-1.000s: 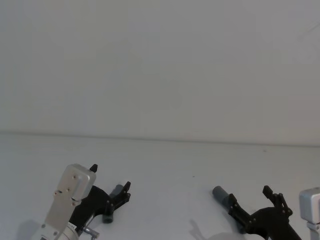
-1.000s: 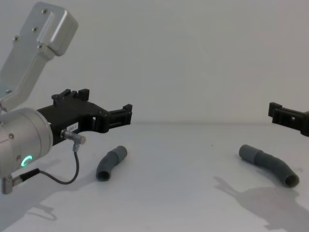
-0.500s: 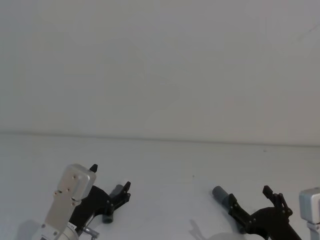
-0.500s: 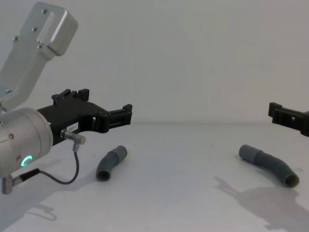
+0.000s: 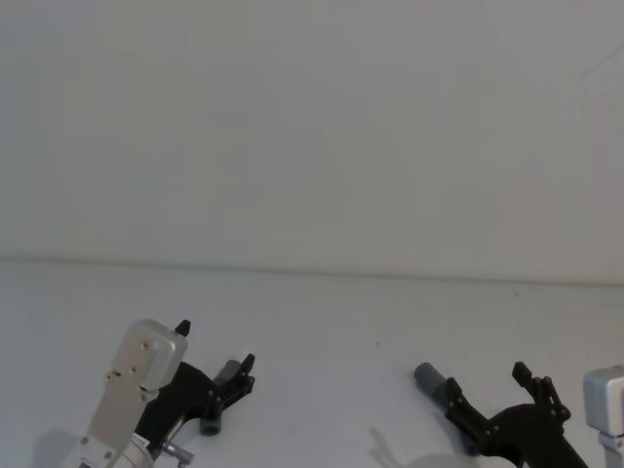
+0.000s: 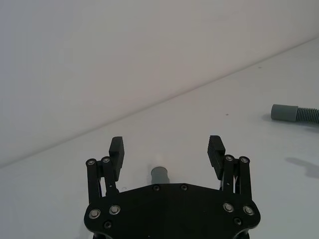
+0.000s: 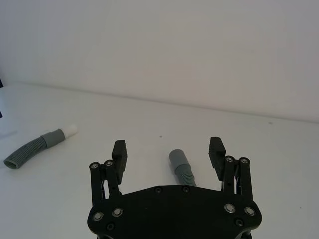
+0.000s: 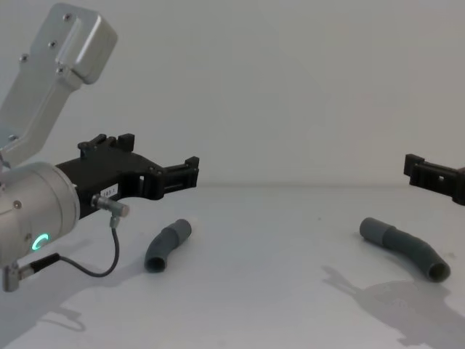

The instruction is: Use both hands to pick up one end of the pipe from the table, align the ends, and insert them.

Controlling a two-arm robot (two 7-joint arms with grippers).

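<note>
Nothing's moved, honestly. Left gripper [image 6: 167,147] still hovers wide open above one hose piece [image 8: 167,245]. The right gripper [image 7: 168,148] does likewise above the other piece [image 8: 403,247].

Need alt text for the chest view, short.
Two short curved dark grey ribbed hose pieces lie apart on a plain white table: the left piece and the right piece. The black two-fingered left gripper hovers open above the left piece; the black right gripper shows at the right edge above the right piece.

Head view: high, angled down at table [image 5: 322,322]. Chest view: low, level across it. Wrist views: behind my left gripper [image 6: 166,144], right gripper [image 7: 167,146], facing wall [image 6: 124,50]. All share left hose piece [image 8: 167,246], right hose piece [image 8: 403,247].
</note>
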